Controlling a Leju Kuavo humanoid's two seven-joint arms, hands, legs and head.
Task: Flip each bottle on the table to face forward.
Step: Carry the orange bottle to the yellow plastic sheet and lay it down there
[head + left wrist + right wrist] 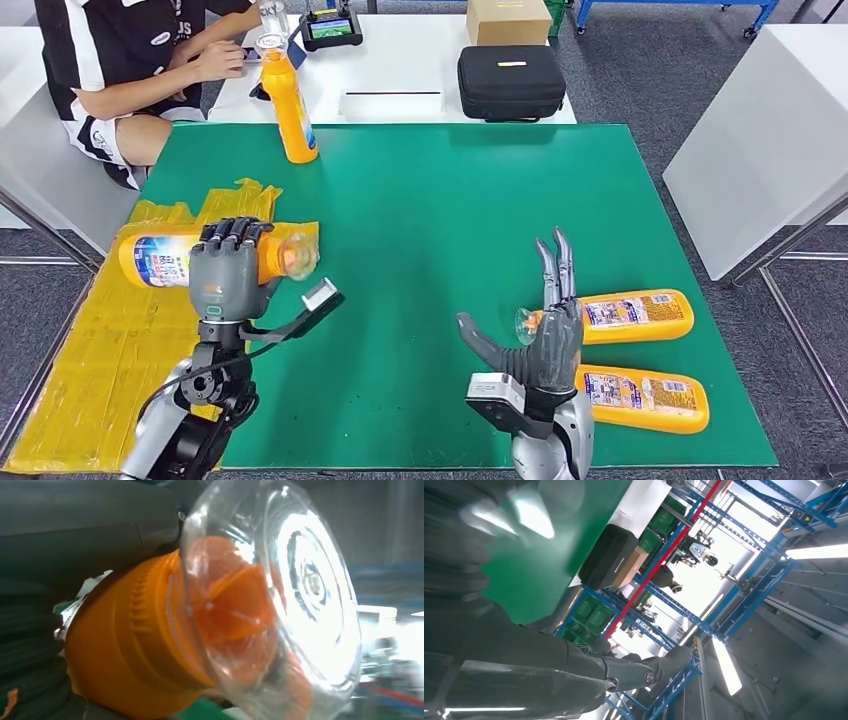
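Note:
My left hand [228, 268] grips an orange bottle [160, 257] lying sideways over the left of the green mat [440, 210], clear cap pointing right. In the left wrist view, that bottle [135, 645] shows its clear cap [280, 600] very close. My right hand [545, 335] is open with fingers stretched up, just left of two orange bottles lying on the mat at the right: a nearer-to-centre one [635, 315] and one nearer the front edge [645, 398]. Another orange bottle [288, 100] stands upright at the mat's far left edge.
A yellow sheet [110, 350] covers the table's left side. Behind the mat stands a white table [400, 70] with a black case [511, 82], a cardboard box [508, 20] and a small device [332, 28]. A person [130, 60] sits at the far left.

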